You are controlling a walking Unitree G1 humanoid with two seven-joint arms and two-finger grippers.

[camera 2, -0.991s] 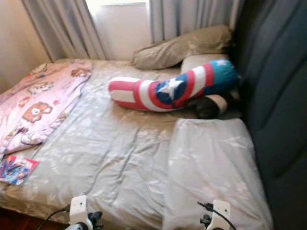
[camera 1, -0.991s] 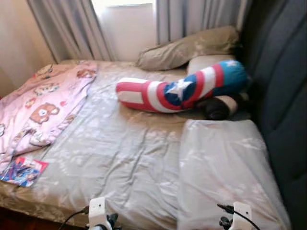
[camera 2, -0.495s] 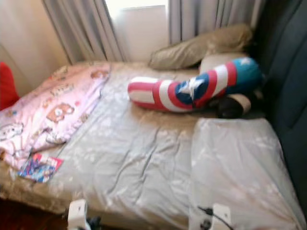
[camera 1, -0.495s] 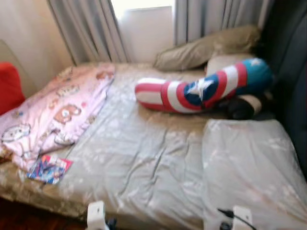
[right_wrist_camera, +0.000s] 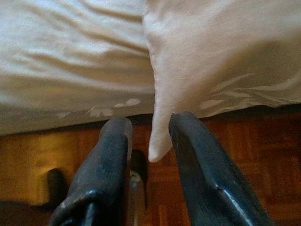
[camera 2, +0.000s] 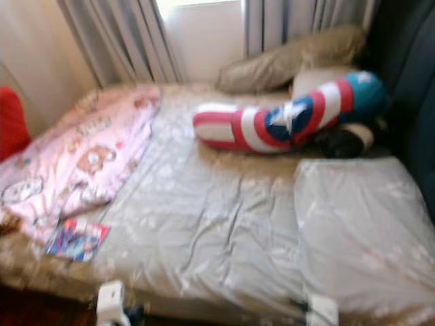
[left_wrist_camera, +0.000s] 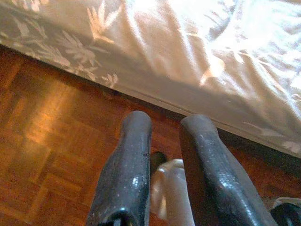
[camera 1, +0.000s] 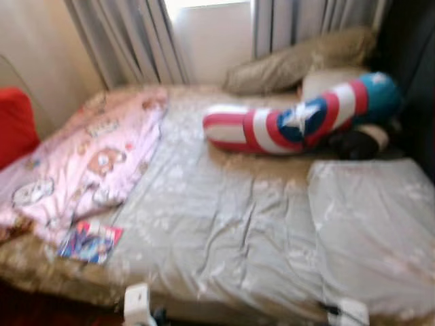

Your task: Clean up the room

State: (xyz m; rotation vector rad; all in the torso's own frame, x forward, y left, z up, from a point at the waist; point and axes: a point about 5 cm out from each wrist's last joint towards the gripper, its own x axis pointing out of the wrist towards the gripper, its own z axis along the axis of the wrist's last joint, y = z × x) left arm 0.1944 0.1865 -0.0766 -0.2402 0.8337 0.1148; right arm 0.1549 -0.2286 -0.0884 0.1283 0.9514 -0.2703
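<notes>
A bed with a grey leaf-print sheet (camera 1: 224, 224) lies before me. On it are a crumpled pink cartoon blanket (camera 1: 88, 156) at the left, a colourful booklet (camera 1: 90, 241) near the front edge, and a red, white and blue star bolster (camera 1: 299, 122) at the back. A grey pillow (camera 1: 374, 217) lies at the right. My left gripper (left_wrist_camera: 164, 125) hangs open over the wood floor (left_wrist_camera: 42, 141) by the bed's edge. My right gripper (right_wrist_camera: 150, 125) is open and low beside the bed, with the pillow's corner (right_wrist_camera: 157, 146) hanging beyond its fingers.
A tan pillow (camera 1: 299, 61) and a dark round thing (camera 1: 360, 142) lie by the bolster. A dark padded headboard (camera 2: 408, 61) runs along the right. Grey curtains (camera 1: 129, 41) hang behind the bed, and something red (camera 1: 13, 129) stands at the far left.
The camera has swung left, bringing the red thing into view and pushing the headboard to the edge. Nothing on the bed has moved. The picture is more blurred now.
</notes>
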